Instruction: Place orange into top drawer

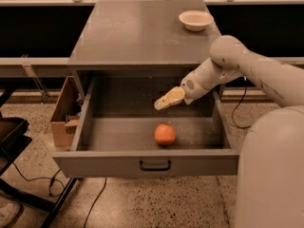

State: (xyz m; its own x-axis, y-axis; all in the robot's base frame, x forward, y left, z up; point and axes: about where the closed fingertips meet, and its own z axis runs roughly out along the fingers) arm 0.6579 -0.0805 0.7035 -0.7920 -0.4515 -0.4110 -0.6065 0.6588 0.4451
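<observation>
My claw (160, 104) is hovering over the open top drawer (104, 164), holding nothing; how wide it is gaping I cannot tell. The orange (165, 134) is lying on the floor beneath it, nearer the drawer front, untouched.

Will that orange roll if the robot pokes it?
Probably: the orange is round and lies loose on the top drawer floor, so it likely rolls until a wall stops it. Its smooth skin may slip. The gripper hovers nearby, not touching.
</observation>
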